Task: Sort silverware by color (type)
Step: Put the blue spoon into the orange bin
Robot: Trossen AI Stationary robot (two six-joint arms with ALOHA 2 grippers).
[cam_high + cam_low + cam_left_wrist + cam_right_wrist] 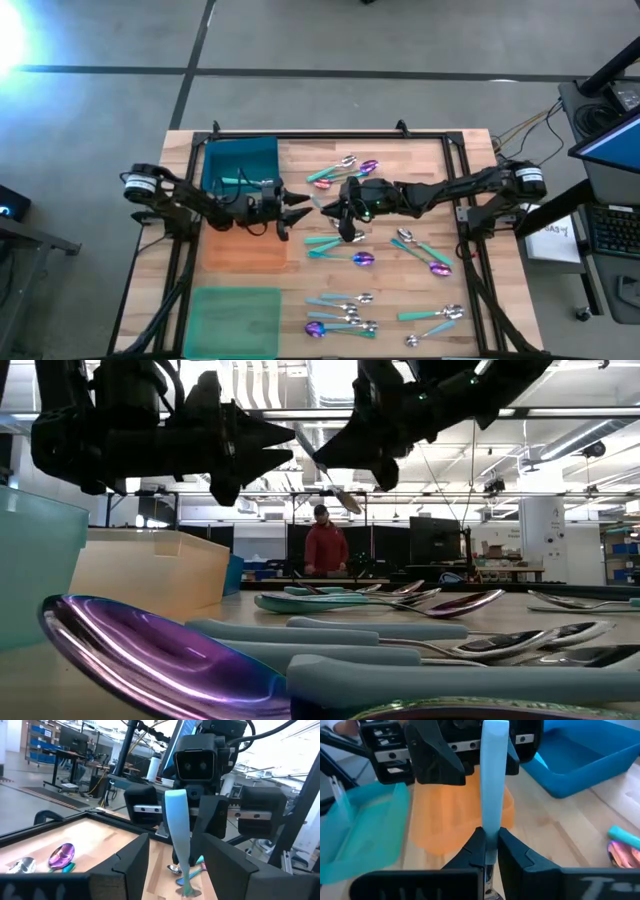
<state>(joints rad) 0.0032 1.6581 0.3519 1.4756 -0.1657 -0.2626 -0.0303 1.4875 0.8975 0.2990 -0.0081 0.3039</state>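
My right gripper (pixel 327 206) (pixel 490 834) hovers over the table's middle, shut on a spoon with a pale-blue handle (pixel 494 775). The handle points at my left gripper (pixel 303 203), which faces it from the left. In the left wrist view the handle's free end (pixel 176 817) stands between the open left fingers (pixel 131 862) with a gap on each side. The low view shows both grippers above the table, the spoon's silver head (pixel 346 499) hanging under the right one. Several other spoons (pixel 345 166) (pixel 338 315) lie flat on the wood. My right gripper pinches the spoon's pale-blue handle (pixel 490 822) between its two fingers, close to the silver head end. The fingers come slanting down from the table's right and lie along the handle. The spoon is lifted clear of the table, its handle reaching out ahead toward the left gripper.
Three trays line the table's left side: blue (pixel 240 160) at the far end with a teal-handled piece (pixel 232 181) in it, orange (pixel 245 250) in the middle, green (pixel 235 320) nearest. Loose spoons (pixel 422 250) (pixel 435 317) cover the right half. A person (pixel 325 545) stands far behind.
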